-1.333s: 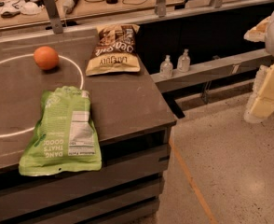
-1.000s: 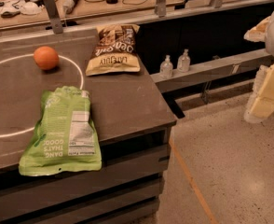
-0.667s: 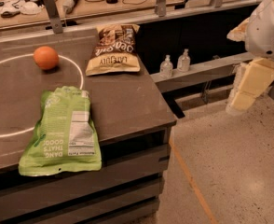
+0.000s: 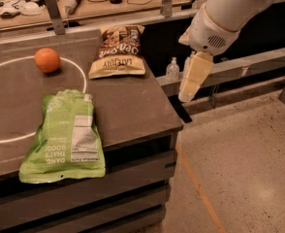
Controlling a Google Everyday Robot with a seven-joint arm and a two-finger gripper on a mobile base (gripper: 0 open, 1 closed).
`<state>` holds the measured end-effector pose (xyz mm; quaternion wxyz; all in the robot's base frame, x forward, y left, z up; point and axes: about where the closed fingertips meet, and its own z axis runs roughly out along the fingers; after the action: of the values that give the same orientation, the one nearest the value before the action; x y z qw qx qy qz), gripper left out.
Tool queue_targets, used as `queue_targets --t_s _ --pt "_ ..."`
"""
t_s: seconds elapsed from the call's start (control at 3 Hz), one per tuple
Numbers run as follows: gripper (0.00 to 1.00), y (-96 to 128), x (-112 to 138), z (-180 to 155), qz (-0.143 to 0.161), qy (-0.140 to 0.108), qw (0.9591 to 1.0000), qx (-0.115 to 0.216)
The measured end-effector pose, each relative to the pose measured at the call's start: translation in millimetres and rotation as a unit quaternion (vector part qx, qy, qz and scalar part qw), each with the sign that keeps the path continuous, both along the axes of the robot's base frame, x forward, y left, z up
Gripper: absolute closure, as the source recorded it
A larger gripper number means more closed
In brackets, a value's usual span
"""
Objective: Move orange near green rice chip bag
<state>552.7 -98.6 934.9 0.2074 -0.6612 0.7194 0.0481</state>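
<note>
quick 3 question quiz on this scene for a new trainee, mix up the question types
1. True or false: the orange touches the green rice chip bag.
2. Which lies nearest the gripper? A the orange, B the tan chip bag, C the green rice chip bag.
3. Fill in: the gripper hangs past the table's ____ edge in the picture, over the floor.

Key: 1 false, they lie apart; 2 B; 3 right.

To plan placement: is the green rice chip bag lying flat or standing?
Flat: the green rice chip bag lies label-up on the table. The gripper hangs beside the table.
</note>
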Motion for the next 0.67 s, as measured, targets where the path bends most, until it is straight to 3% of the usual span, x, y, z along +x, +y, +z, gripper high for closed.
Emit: queue_targets --t_s 0.33,0.67 --pt "0.00 58.4 49.3 -13.9 0.040 0.008 0.9982 0.043" --pt "0.00 59.2 49.8 -14.3 0.041 0.007 0.9982 0.043"
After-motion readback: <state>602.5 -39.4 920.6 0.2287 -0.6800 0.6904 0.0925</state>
